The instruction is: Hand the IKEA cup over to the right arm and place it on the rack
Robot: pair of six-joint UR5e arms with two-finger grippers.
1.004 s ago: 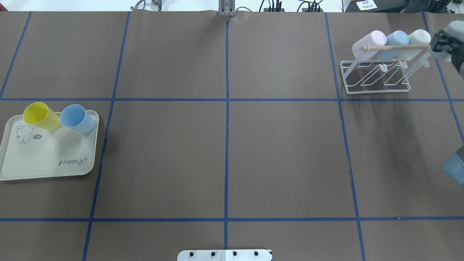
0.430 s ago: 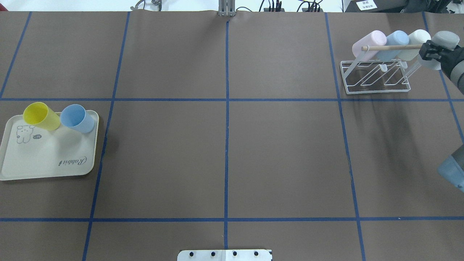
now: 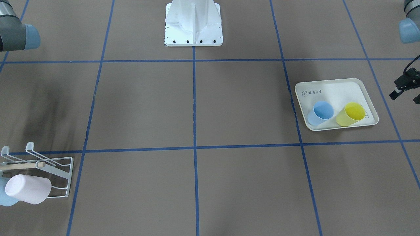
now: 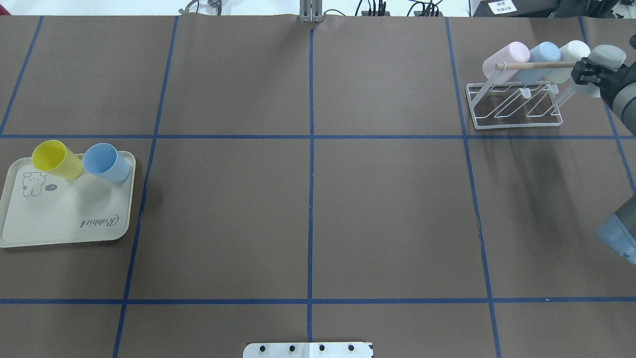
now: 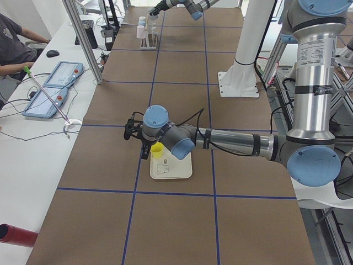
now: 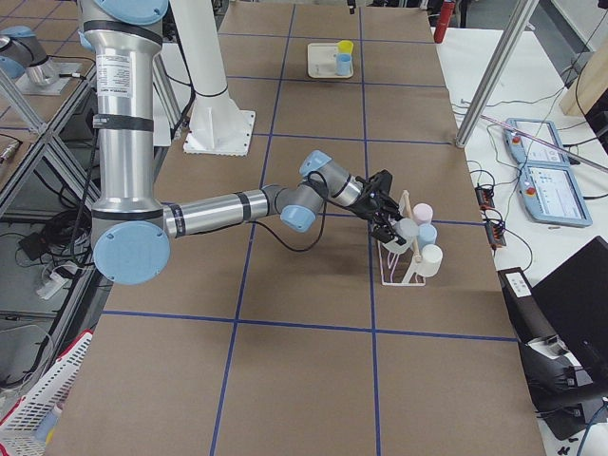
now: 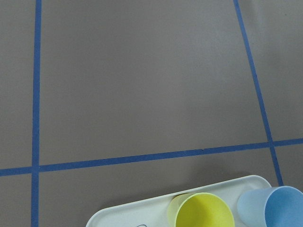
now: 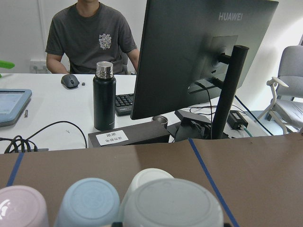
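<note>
Grey cup (image 4: 608, 53) in right pincer (image 4: 582, 74), overhead

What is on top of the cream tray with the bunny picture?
A yellow plastic cup and a light blue plastic cup stand open side up at one end of the cream rectangular tray. Both look empty. The tray under them is mostly visible.

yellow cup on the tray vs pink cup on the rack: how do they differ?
Colour: the yellow cup is bright yellow, the pink cup pale pink. Pose: the yellow cup stands mouth up; the pink cup is inverted and tilted. Support: the yellow cup sits on the tray, the pink cup hangs on the rack. Both are plain handleless tumblers.
</note>
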